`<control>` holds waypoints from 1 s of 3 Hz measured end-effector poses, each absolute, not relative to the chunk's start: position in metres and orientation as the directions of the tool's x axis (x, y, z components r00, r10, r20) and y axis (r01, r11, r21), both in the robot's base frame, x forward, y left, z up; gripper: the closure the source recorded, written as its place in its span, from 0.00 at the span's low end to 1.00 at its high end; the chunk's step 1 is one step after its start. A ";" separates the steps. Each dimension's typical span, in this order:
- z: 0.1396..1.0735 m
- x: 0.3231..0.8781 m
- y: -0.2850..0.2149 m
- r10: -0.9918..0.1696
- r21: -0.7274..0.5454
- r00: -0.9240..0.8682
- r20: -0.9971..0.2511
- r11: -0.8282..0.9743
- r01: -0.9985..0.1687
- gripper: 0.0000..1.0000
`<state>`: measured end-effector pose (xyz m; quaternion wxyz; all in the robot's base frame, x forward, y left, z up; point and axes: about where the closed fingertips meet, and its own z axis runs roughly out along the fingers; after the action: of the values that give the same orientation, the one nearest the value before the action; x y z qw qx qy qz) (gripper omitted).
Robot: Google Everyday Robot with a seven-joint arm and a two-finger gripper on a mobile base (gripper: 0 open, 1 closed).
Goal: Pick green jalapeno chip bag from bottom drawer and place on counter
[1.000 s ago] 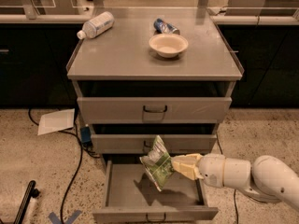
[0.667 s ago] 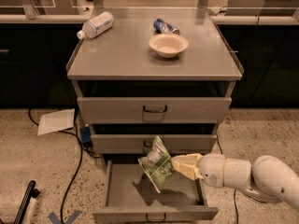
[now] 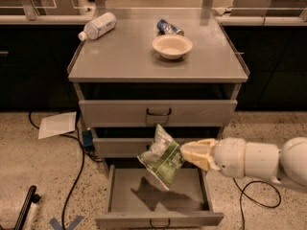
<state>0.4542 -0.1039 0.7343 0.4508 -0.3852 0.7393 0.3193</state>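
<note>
The green jalapeno chip bag [image 3: 162,156] hangs tilted in the air above the open bottom drawer [image 3: 158,202], in front of the middle drawer. My gripper [image 3: 186,153] reaches in from the right and is shut on the bag's right edge. The bag's shadow lies on the drawer floor. The grey counter [image 3: 124,56] is well above the bag, at the cabinet's top.
On the counter lie a plastic bottle [image 3: 98,26] at back left, a beige bowl [image 3: 172,46] and a small blue and silver can [image 3: 169,28] behind it. Cables [image 3: 76,171] and a white sheet [image 3: 57,125] lie on the floor at left. The top drawer [image 3: 158,113] is closed.
The bag and gripper have risen; the bag stays held above the open drawer.
</note>
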 end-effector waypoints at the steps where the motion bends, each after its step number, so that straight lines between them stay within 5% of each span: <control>1: 0.813 0.450 -0.108 -0.355 -0.029 -0.177 -0.918 0.506 -0.862 1.00; 3: 0.927 0.461 -0.097 -0.388 -0.247 0.046 -0.920 0.486 -0.839 1.00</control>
<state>0.4609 -0.0967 0.9271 0.5541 -0.4646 0.6602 0.2032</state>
